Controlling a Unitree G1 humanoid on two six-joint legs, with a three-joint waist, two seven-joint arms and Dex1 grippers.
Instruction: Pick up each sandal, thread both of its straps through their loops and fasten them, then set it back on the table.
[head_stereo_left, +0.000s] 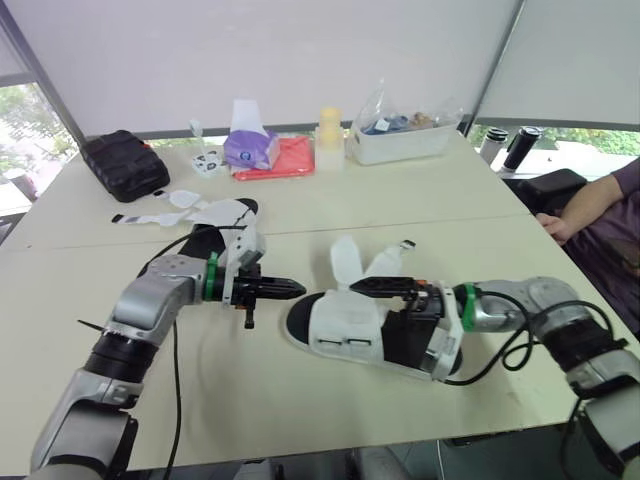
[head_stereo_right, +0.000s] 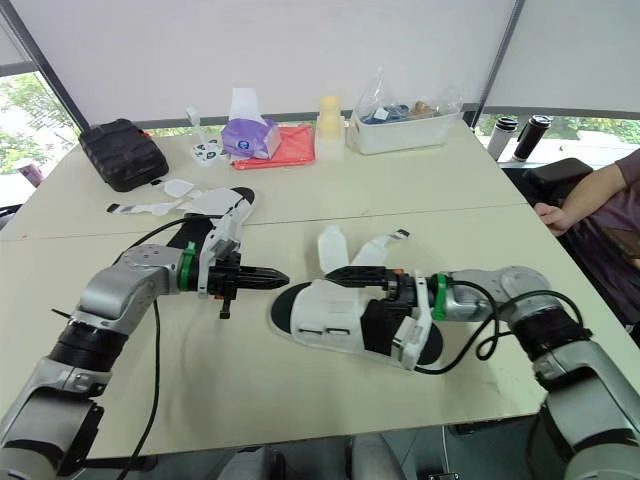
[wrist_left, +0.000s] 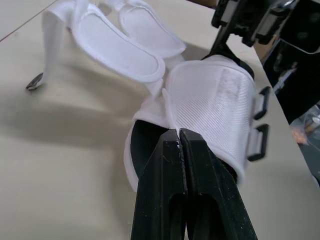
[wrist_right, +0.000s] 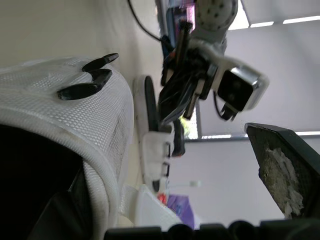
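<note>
**Sandal flat on the table between the two pincers**

The nearer sandal (head_stereo_left: 345, 325) lies flat at mid-table, with both straps (head_stereo_left: 345, 258) unthreaded and standing up. The left gripper (head_stereo_left: 300, 289) is pressed shut on nothing. Its tip is just beside the sandal's rounded end, which sits at its 3 o'clock. The right gripper (head_stereo_left: 360, 287) reaches in from the sandal's 3 o'clock, spread wide and gripping nothing, with one finger (wrist_right: 280, 165) above the white upper. The second sandal (head_stereo_left: 215, 238) lies at 11 o'clock, its straps loose. Farther back are a black case (head_stereo_left: 125, 163) and a tissue box (head_stereo_left: 250, 148).
</note>
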